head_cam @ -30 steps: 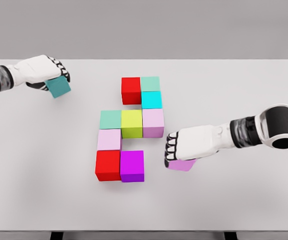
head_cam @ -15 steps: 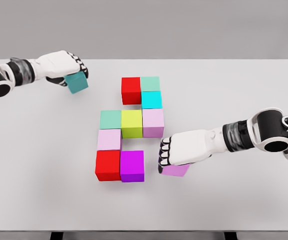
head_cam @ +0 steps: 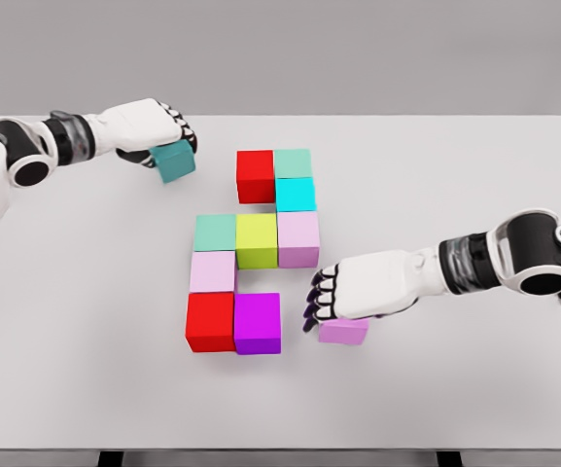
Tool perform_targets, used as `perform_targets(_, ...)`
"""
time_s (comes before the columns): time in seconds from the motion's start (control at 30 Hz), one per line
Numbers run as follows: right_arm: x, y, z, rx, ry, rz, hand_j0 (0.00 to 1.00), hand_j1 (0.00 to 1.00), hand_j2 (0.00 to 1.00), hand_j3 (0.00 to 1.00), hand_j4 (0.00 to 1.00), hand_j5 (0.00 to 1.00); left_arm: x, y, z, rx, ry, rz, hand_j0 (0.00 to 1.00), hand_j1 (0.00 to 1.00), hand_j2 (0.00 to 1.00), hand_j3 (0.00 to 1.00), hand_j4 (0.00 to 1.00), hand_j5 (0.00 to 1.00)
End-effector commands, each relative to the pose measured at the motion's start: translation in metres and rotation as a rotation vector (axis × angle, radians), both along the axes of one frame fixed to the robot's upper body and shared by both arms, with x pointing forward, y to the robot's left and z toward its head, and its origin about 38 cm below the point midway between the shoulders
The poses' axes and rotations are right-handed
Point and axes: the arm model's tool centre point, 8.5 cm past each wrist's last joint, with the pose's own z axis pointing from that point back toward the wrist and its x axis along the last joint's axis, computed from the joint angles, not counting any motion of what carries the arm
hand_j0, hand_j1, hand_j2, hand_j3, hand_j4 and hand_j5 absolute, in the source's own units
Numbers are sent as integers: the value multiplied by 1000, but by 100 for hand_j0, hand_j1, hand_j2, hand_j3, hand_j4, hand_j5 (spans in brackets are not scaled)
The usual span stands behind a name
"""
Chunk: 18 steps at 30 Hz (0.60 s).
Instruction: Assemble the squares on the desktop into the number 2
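Teal cube (head_cam: 175, 161) in left hand (head_cam: 154, 126), lilac cube (head_cam: 344, 331) under right hand (head_cam: 353, 289)

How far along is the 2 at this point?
Mostly built: nine cubes sit joined on the table, from the top red cube down to the purple cube. In hand: the left robot hand carries a teal cube near the top row; the right robot hand has let go of a lilac cube beside the bottom row. Left: seat both, likely top-left and bottom-right.
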Motion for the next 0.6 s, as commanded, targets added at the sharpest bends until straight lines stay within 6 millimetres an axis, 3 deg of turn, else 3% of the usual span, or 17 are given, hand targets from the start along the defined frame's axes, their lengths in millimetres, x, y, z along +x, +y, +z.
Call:
perform_targets(0.0, 1, -3, 2, 3, 0, -12, 97, 97, 97, 97, 97, 97, 0, -6, -1, -7, 8, -5, 64, 64, 64, 64, 64, 64)
perform_targets(0.17, 5, -10, 11, 26, 2, -34, 98, 98, 98, 98, 98, 98, 0, -18, -4, -16, 12, -24, 64, 64, 64, 64, 64, 64)
perform_targets(0.3, 11, -23, 31, 74, 0, -79, 98, 98, 98, 98, 98, 98, -3, -23, -7, -23, 17, -36, 64, 64, 64, 64, 64, 64)
perform_targets(0.43, 17, -63, 49, 34, -48, -166, 94, 94, 94, 94, 94, 94, -5, -29, -7, -31, 15, -54, 64, 64, 64, 64, 64, 64)
perform_targets(0.57, 18, -83, 57, 4, -70, -208, 89, 89, 89, 89, 89, 89, -6, -30, -6, -35, 13, -58, 64, 64, 64, 64, 64, 64)
